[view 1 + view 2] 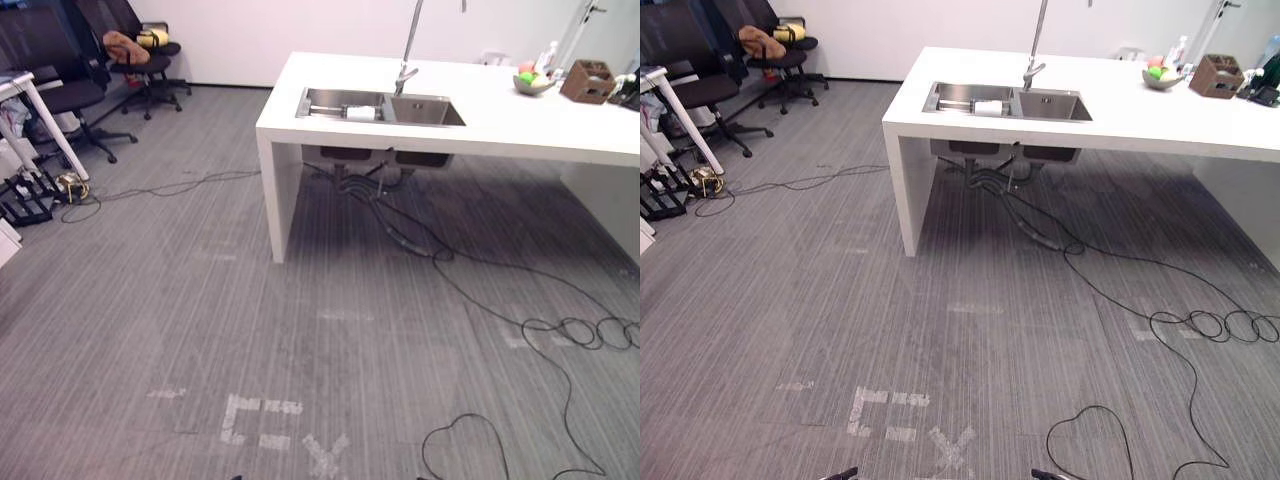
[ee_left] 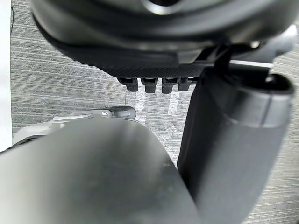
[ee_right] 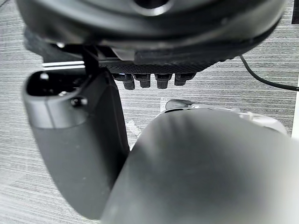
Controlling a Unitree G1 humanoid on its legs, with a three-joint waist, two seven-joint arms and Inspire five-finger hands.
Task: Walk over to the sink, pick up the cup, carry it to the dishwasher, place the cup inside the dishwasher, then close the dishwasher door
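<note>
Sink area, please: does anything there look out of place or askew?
The white cup seems to lie on its side in the left basin of the sink, not upright. Dark hoses also trail from under the counter onto the carpet.

A small pale thing (image 1: 360,113) lies in the sink (image 1: 330,98), too small to tell whether it is the cup. The table (image 1: 500,125) runs out past the right edge, and the tap (image 1: 411,40) is cut off at the top. The round things in the bowl (image 1: 532,86) are too small to name.
</note>
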